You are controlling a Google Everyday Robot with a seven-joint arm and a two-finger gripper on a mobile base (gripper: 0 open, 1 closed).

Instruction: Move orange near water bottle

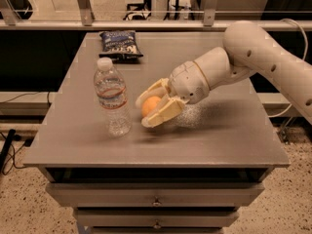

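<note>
The orange (150, 104) sits between the two cream fingers of my gripper (146, 110), just above the grey table (229, 135). The gripper is opening around it and points left, coming in from the right on the white arm (253, 52). The water bottle (112, 97), clear and ribbed with a white cap and a red band, stands upright on the table just left of the gripper, a small gap away from the orange.
A dark blue chip bag (120, 44) lies at the table's far edge, behind the bottle. Drawers with small knobs (156, 202) are below the front edge. A rail and a lower shelf run behind the table.
</note>
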